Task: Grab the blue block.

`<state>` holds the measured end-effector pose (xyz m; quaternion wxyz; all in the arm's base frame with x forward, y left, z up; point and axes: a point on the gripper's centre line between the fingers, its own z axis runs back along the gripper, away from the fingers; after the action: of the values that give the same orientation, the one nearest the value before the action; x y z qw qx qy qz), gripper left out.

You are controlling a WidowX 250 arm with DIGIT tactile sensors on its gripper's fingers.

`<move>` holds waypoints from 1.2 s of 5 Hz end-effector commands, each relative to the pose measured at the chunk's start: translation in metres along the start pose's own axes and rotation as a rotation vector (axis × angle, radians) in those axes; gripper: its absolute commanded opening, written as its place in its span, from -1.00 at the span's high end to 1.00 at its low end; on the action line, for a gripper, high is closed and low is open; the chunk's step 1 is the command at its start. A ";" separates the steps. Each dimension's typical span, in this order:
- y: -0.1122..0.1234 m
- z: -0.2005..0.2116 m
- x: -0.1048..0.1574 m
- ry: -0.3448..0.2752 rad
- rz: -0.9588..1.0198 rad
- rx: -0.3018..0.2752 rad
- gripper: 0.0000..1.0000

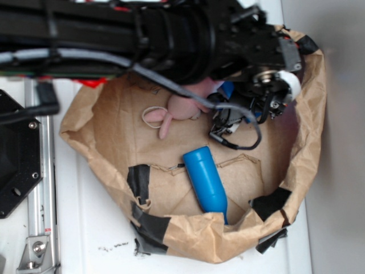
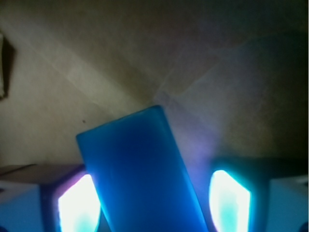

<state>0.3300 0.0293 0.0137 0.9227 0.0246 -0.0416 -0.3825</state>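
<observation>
The blue block [image 2: 145, 174] fills the lower middle of the wrist view, lying tilted on the brown paper floor. It sits between the two glowing fingers [image 2: 79, 205] of my gripper [image 2: 154, 205]. The left finger is right at the block's edge, and a gap shows between the block and the right finger. The gripper is open around the block. From outside, my gripper [image 1: 228, 117] reaches down into the paper bag beside the pink plush. Only a small piece of the blue block [image 1: 228, 89] shows under the arm there.
The brown paper bag [image 1: 188, 234] with rolled-down walls and black tape patches surrounds everything. A long blue cylinder [image 1: 205, 180] lies near its front wall. A pink plush [image 1: 179, 108] and a pale ring [image 1: 151, 117] lie left of the gripper. A metal rail [image 1: 40, 171] runs along the left.
</observation>
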 end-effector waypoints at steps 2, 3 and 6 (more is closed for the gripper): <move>-0.033 0.028 -0.005 0.029 -0.058 -0.171 1.00; -0.052 0.069 -0.004 -0.041 0.017 -0.148 1.00; -0.058 0.121 -0.002 -0.027 0.631 -0.036 1.00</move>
<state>0.2629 -0.0041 0.1160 0.9960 -0.0131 -0.0274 -0.0839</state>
